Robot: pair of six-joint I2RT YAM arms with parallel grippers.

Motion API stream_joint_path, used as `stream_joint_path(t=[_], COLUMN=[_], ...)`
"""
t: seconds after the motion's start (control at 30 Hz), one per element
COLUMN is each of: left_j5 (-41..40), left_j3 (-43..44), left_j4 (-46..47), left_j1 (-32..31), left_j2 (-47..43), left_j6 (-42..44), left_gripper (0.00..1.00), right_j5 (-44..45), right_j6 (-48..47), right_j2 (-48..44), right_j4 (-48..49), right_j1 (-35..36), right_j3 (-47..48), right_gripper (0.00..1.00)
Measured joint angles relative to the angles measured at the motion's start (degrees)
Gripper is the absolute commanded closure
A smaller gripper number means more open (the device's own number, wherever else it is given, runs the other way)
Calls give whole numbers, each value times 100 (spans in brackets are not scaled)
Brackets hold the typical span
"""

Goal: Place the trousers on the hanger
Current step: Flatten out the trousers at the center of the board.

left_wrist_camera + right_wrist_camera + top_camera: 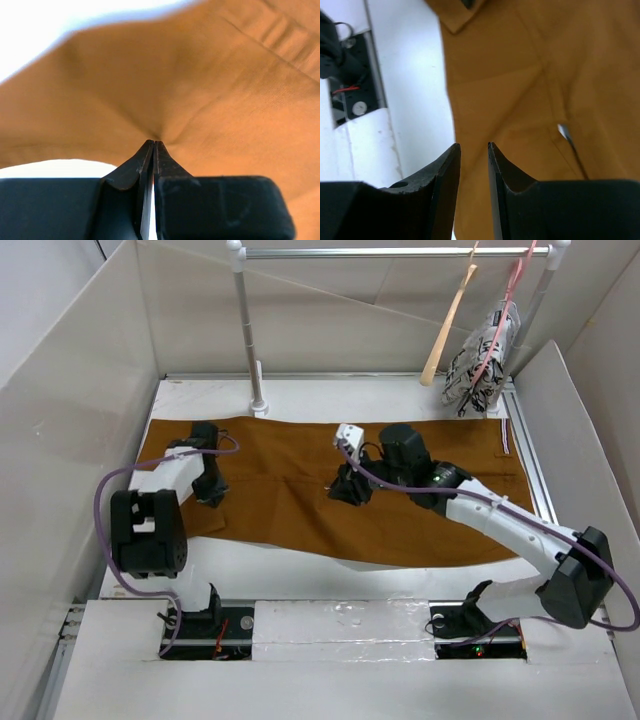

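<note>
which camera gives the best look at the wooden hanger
The top external view: the wooden hanger hangs from the rail at the far right, in plain sight beside a patterned cloth. Neither wrist view shows it; both are filled mostly by the trousers.

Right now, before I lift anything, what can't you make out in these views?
- Left wrist view: how many layers of the trousers the shut left gripper pinches; the pucker hides it.
- Right wrist view: how high the open right gripper is above the cloth; blurred.
- Top view: both sets of fingertips, covered by the wrists above them.
- Top view: the hanger hangs edge-on; its hook is too thin to trace.
</note>
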Motion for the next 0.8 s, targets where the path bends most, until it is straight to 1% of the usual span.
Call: stream_joint_path(t=[0.07,0.1,0.17,0.2,0.3,0.4,0.47,0.57,0.63,0.67,0.73,0.77,0.8], left_j5=[-4,-7,35,66,131,247,232,114,15,-42,-138,-177,-219], left_j3=[28,74,369,511,542,269,149,101,101,101,103,103,103], left_j4=[-33,-37,-221,-238,-177,-181,-317,-413,-424,-435,-463,-481,-498], left_j1=[221,339,525,549,219,-164,-236,-234,-229,-229,-229,-229,-229], left_j2=[-306,-479,-621,-623,-483,-221,-7,251,393,457,553,557,557], left_j6=[48,74,212,256,282,262,234,192,133,103,31,0,-17], left_gripper=[100,92,73,59,54,53,52,54,68,79,95,100,100], right_j5=[20,24,22,22,15,13,15,13,13,13,-9,-20,-28], right_j6=[-46,-52,-90,-105,-129,-151,-155,-170,-173,-173,-177,-186,-192], right_j2=[-118,-229,-321,-348,-343,-343,-343,-343,-350,-356,-387,-409,-435], right_j4=[-140,-155,-225,-258,-354,-409,-442,-450,-452,-457,-463,-463,-461], right_j1=[-168,-334,-435,-450,-448,-450,-463,-466,-466,-476,-507,-542,-579], right_j3=[-59,-120,-205,-245,-267,-267,-267,-267,-267,-267,-267,-269,-278], right_gripper=[65,65,65,65,65,65,65,65,65,65,65,65,65])
